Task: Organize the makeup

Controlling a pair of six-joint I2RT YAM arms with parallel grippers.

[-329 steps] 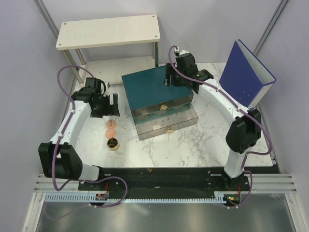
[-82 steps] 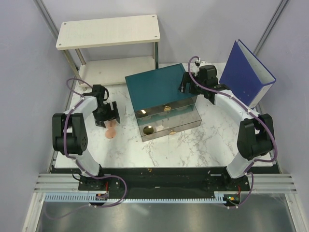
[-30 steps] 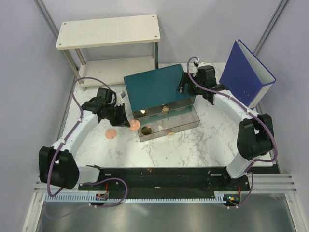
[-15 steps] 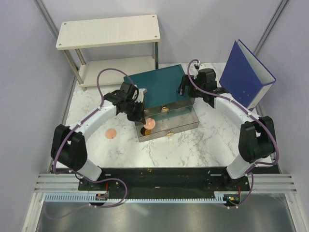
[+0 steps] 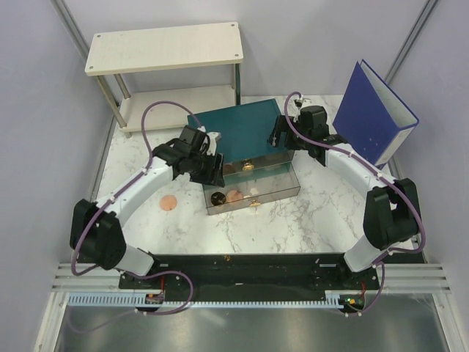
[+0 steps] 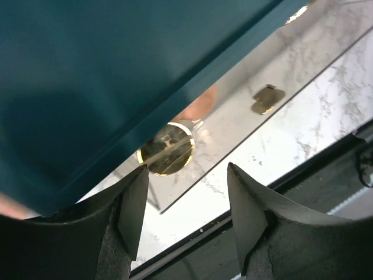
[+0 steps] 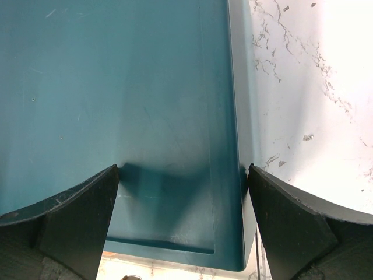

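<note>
The teal drawer box (image 5: pixel 238 132) stands mid-table with its clear lower drawer (image 5: pixel 278 192) pulled out. In the drawer lie the gold-rimmed dark pot (image 5: pixel 218 197) and a peach-pink disc (image 5: pixel 234 196). A second peach disc (image 5: pixel 169 202) lies on the marble to the left. My left gripper (image 5: pixel 212 173) is open and empty above the drawer's left end. In the left wrist view (image 6: pixel 186 216) the pot (image 6: pixel 166 156) and the half-hidden disc (image 6: pixel 201 105) show beyond it. My right gripper (image 5: pixel 281 136) is open, astride the box's right edge near its front corner. The stick and the tube are out of view.
A blue ring binder (image 5: pixel 377 110) stands at the back right. A white two-level shelf (image 5: pixel 165 48) stands at the back left. The upper drawer's gold handle (image 5: pixel 248 166) sits just right of my left gripper. The drawer's own handle (image 6: pixel 267 99) shows in the left wrist view.
My left gripper carried a peach disc from the table to the open drawer and let go. The disc now lies beside the pot. The right arm moved a little lower and its gripper opened wider.
</note>
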